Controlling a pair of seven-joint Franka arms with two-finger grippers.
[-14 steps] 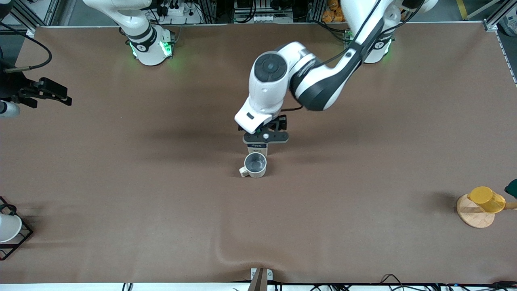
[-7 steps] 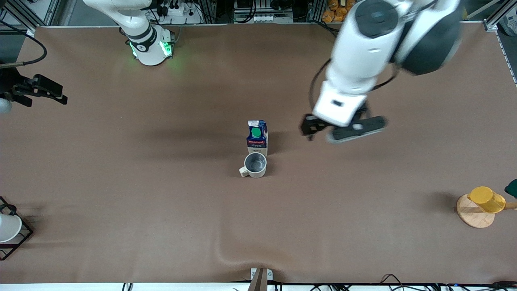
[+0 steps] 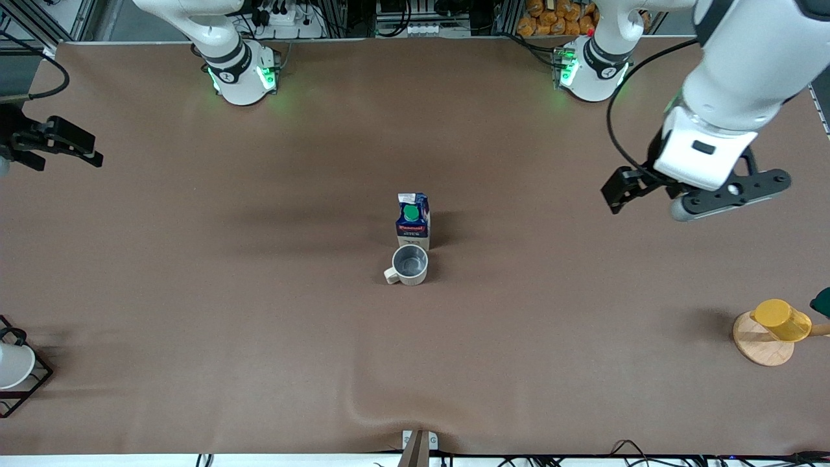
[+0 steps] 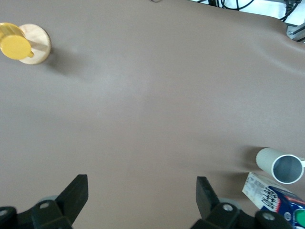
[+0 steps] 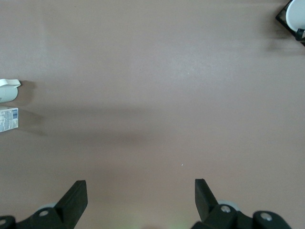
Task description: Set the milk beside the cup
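The brown counter [image 3: 259,337] fills most of what I can see. The left arm hangs high over its own end of the counter, and the left hand [image 3: 697,194] is up in the air there, spread wide and holding nothing; its wrist view shows both black fingers [image 4: 76,193] set well apart over bare cloth. The right hand [image 3: 55,139] waits at the edge by the right arm's end, likewise parted and empty. A round wooden coaster [image 3: 758,347] with a yellow cup [image 3: 781,320] on it sits at the left arm's end, and a black wire rack [image 3: 26,383] with a white cup [image 3: 13,365] at the other. Mid-counter, the milk [image 3: 413,220] stands upright, touching or just beside the cup [image 3: 410,264], which is nearer the front camera.
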